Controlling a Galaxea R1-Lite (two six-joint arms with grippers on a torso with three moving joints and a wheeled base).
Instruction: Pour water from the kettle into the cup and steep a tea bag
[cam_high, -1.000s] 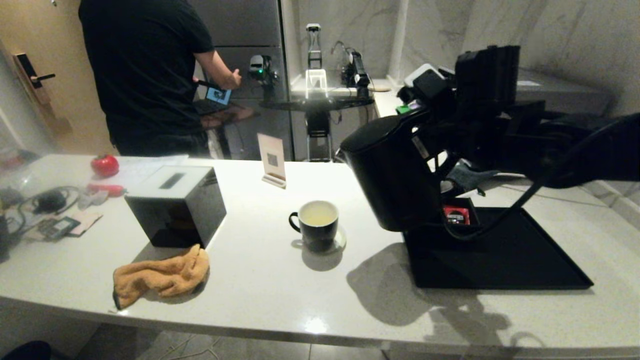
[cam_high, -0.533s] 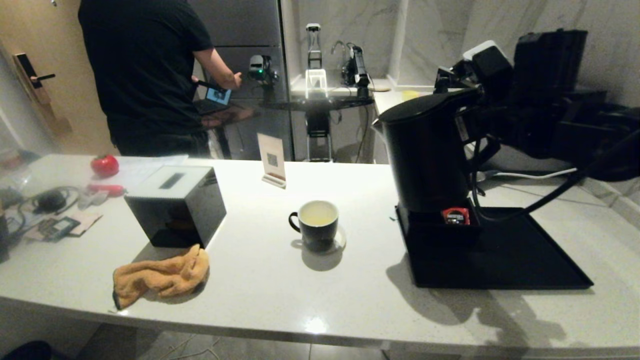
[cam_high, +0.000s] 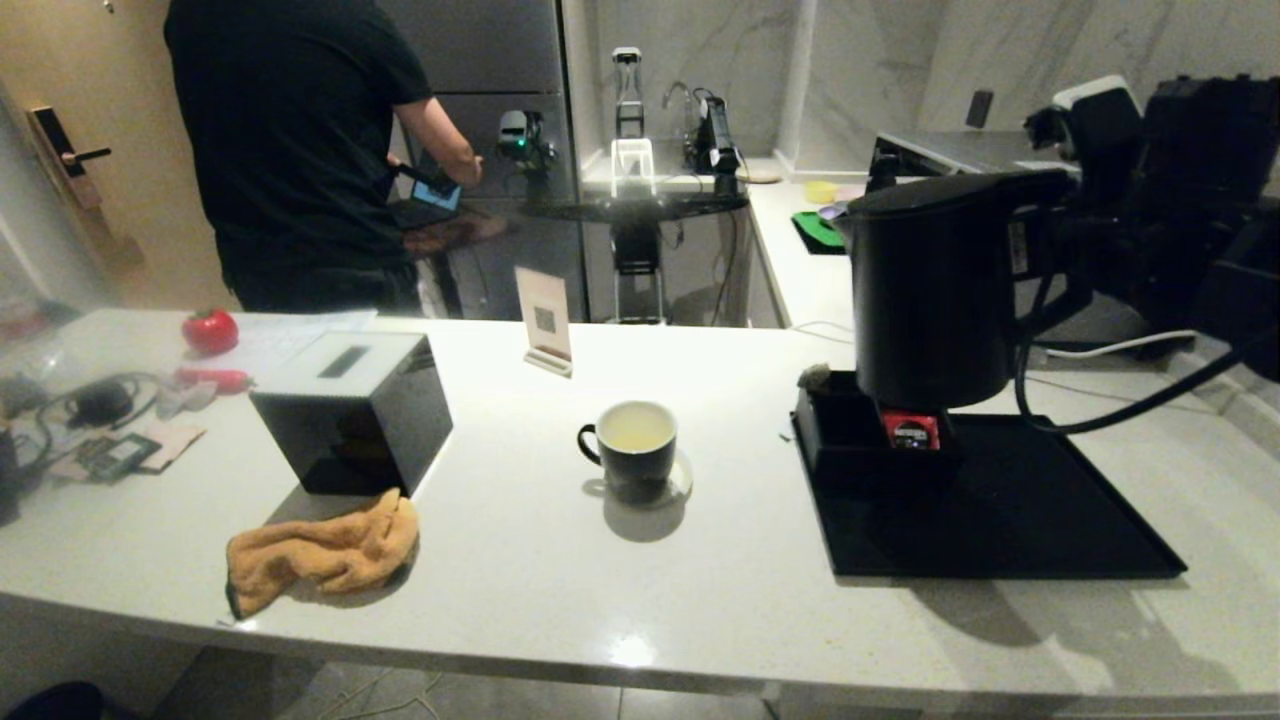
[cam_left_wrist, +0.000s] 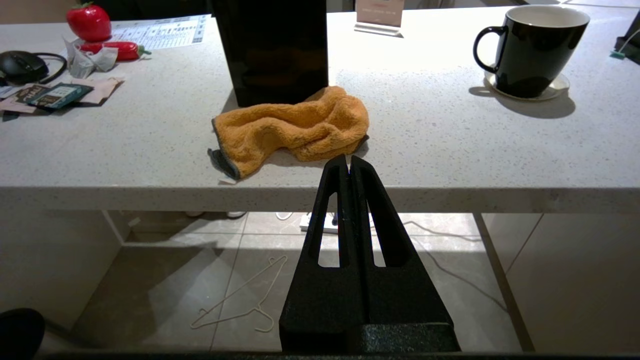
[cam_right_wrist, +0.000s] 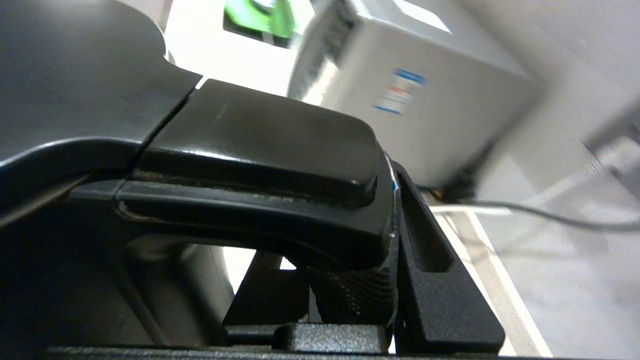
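The tall black kettle (cam_high: 930, 290) hangs upright above the back corner of the black tray (cam_high: 1050, 530), to the right of the cup. My right gripper (cam_high: 1062, 262) is shut on the kettle's handle (cam_right_wrist: 260, 150), with the fingers (cam_right_wrist: 425, 235) clamped on both sides of it. The black cup (cam_high: 635, 445) stands on a small coaster in mid-table, holding pale yellowish water (cam_high: 636, 428). The cup (cam_left_wrist: 530, 50) also shows in the left wrist view. My left gripper (cam_left_wrist: 349, 159) is shut and empty, parked low in front of the table's edge. The tea bag is at the left edge of the box on the tray.
A compartment box holding a red packet (cam_high: 912, 430) sits under the kettle. A black box (cam_high: 350, 410) and an orange cloth (cam_high: 320, 550) lie left of the cup, and a sign card (cam_high: 543, 320) stands behind it. A person (cam_high: 290, 150) stands beyond the table. Clutter (cam_high: 110, 420) lies far left.
The right arm has swung the kettle away from the cup to the right and brought it from tilted to upright over the tray. The cup and left arm have not moved.
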